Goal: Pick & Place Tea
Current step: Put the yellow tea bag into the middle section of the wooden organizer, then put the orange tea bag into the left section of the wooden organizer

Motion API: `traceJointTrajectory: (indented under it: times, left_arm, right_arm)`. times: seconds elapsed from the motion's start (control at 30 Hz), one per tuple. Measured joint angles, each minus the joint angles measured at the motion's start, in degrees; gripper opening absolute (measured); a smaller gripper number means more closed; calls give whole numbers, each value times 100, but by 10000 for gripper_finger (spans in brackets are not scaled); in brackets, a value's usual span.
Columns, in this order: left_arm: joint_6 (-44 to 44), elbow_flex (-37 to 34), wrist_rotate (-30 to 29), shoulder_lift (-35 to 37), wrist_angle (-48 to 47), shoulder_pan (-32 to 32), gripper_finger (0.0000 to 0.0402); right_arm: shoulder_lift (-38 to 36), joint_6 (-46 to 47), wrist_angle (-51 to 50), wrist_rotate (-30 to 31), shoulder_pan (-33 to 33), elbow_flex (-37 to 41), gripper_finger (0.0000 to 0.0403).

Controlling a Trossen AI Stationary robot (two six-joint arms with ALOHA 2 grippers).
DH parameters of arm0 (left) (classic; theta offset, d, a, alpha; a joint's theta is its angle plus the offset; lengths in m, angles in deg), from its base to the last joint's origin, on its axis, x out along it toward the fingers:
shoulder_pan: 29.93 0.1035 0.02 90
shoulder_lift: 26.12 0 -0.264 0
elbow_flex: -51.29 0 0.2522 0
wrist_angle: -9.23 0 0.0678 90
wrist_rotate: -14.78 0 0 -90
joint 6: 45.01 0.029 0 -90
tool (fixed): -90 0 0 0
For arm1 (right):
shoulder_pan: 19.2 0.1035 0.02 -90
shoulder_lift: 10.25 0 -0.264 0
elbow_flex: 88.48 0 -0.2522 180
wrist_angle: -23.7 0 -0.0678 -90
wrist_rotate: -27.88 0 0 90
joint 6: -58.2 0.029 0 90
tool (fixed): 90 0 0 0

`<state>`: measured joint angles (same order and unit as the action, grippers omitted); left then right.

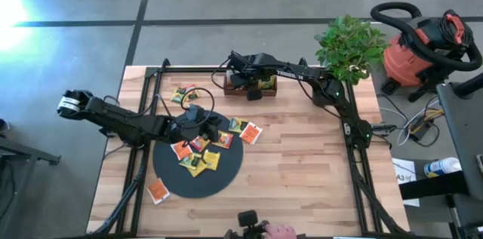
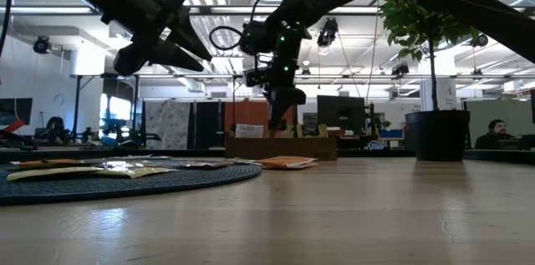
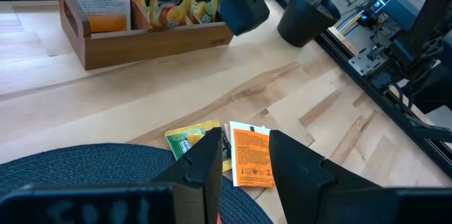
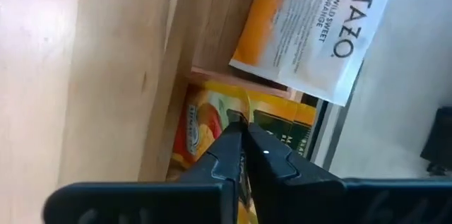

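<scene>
Both arms reach inward: right end effector (image 4: 244, 155) closed over the wooden tray (image 1: 249, 84), left end effector (image 3: 240, 159) open above the disc (image 1: 226, 179).

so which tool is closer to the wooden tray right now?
Right. The right tool is down at the wooden tray, fingers shut over its packets. The left tool hangs over the black disc.

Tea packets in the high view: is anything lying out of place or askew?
Yes. One orange packet lies on bare wood off the black disc, near the table's left front. A few packets sit loose on the wood beside the wooden tray, and two overhang the disc's edge.
</scene>
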<state>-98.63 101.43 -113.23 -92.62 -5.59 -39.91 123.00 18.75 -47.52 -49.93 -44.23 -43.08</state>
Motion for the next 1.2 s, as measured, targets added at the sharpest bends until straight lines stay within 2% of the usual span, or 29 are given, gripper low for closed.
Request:
traceJointTrajectory:
  times: [0.13, 0.27, 0.53, 0.63, 0.8, 0.83, 0.93, 1.03, 1.13, 1.2]
  left_arm:
    - [2, 0, 1, 1, -2, 0, 113]
    - [3, 0, 3, 1, -2, 0, 113]
    - [51, 0, 33, 1, -52, 0, 113]
    - [212, 0, 339, 1, -324, 0, 113]
    - [131, 0, 1036, 1, -1326, -10, 113]
    - [114, 0, 1203, 1, -1541, -19, 113]
    - [103, 0, 1666, 1, -2067, -52, 113]
    - [99, -2, 1832, 1, -2318, -115, 113]
    - [141, -4, 1826, -1, -2105, -146, 113]
    - [385, -4, 1719, -32, -1599, -145, 113]
  right_arm:
    - [0, 484, 144, 331, -75, 0, 54]
    - [0, 494, 126, 708, -121, 0, 91]
    - [-235, 692, 64, 681, -82, -127, 142]
    - [-505, 1062, -50, 12, -60, -131, 149]
    - [-1015, 2056, -186, -2342, -33, -111, 149]
    - [-1051, 2215, -306, -2631, -16, -111, 148]
    - [-1082, 2582, -896, -2820, 54, -98, 142]
    - [-1092, 2725, -1382, -2827, 221, 67, 137]
    - [-1102, 2873, -1676, -3140, 499, 450, 133]
    - [-1121, 2873, -1730, -3348, 715, 842, 131]
